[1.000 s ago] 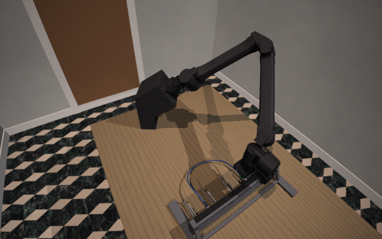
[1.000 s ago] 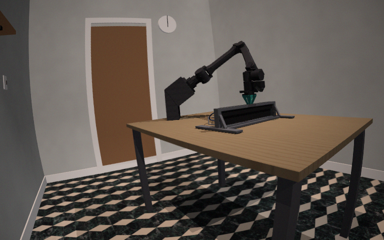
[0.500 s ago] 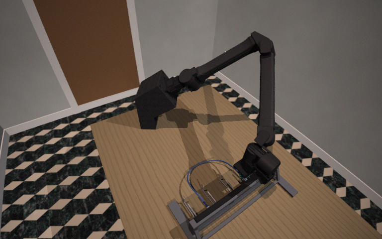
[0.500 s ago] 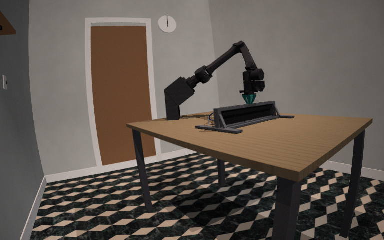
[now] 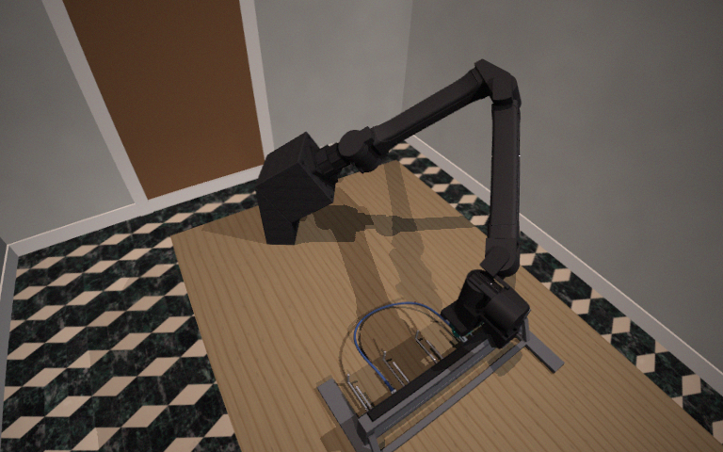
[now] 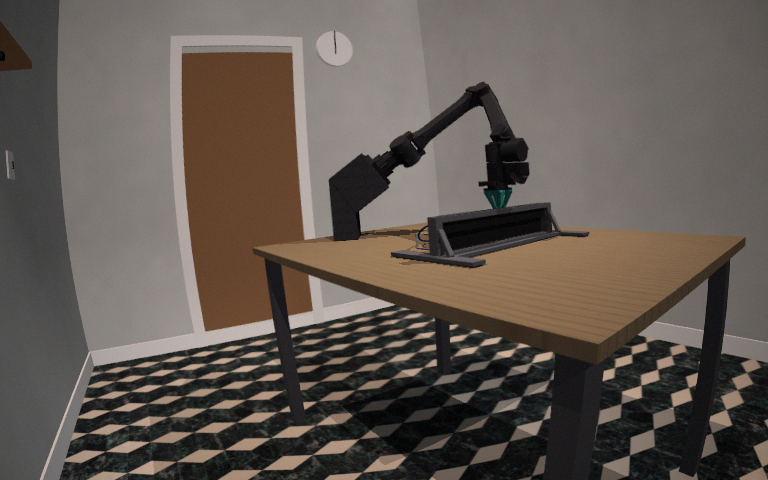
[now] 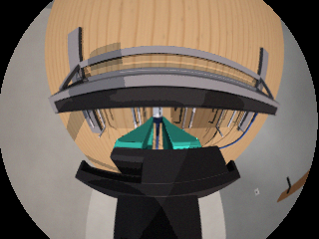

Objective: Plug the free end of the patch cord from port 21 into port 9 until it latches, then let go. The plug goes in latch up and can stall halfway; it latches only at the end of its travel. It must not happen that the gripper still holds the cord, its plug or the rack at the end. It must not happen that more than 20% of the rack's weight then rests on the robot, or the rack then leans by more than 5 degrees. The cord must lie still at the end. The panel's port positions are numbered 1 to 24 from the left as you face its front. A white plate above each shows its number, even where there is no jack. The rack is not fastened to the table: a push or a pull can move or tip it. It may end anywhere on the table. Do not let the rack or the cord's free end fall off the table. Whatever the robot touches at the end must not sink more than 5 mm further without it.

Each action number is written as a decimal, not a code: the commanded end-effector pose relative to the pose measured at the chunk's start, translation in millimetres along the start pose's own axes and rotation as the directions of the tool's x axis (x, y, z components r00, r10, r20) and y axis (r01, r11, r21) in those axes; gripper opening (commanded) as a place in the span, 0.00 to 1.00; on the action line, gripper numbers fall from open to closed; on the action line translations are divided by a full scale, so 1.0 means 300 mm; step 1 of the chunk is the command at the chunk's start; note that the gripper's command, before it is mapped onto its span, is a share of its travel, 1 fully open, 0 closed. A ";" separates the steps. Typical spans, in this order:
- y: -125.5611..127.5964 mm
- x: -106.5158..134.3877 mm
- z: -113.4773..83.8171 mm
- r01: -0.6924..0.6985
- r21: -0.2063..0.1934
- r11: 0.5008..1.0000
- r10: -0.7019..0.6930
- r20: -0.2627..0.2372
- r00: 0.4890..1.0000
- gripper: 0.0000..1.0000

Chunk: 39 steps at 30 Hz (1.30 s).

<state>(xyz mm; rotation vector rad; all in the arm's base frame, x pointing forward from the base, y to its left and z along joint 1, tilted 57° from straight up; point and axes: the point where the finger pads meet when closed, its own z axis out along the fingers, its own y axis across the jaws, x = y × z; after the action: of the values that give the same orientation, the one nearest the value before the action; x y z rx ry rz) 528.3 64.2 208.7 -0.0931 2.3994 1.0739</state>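
One arm [image 5: 505,170] [image 6: 447,120] reaches over one rack [image 5: 412,395] [image 6: 487,210] [image 7: 164,98] on the table [image 5: 277,298] [image 6: 623,277] [image 7: 164,25]. Number plates on the rack cannot be read from these views. Two feet [image 5: 543,356] [image 6: 464,260] [image 7: 75,45] support the rack, one at each end. One blue cord [image 5: 405,303] [image 6: 419,233] [image 7: 247,133] forms a single arc on the panel's jack side. One claw [image 5: 457,333] [image 6: 498,207] [image 7: 158,120], with two green fingers, is clamped on the plug [image 5: 463,339] [image 7: 158,113]. The plug lies between the fingertips, close to the panel; its port and seating depth cannot be determined. The cord's other end meets the rack well apart from the claw.
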 end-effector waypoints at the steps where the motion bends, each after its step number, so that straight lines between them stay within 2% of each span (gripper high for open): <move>1: -0.038 -0.024 -0.063 -0.012 0.019 1.000 0.011 0.032 0.999 0.00; 24: -0.016 -0.070 -0.080 0.016 0.020 1.000 -0.017 0.054 0.998 0.00; 39: -0.019 -0.067 -0.077 0.016 0.020 1.000 -0.017 0.054 0.998 0.00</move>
<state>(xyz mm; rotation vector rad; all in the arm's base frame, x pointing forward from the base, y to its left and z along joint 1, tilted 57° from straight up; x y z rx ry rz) 529.7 64.0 210.8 -0.0964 2.3954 1.0715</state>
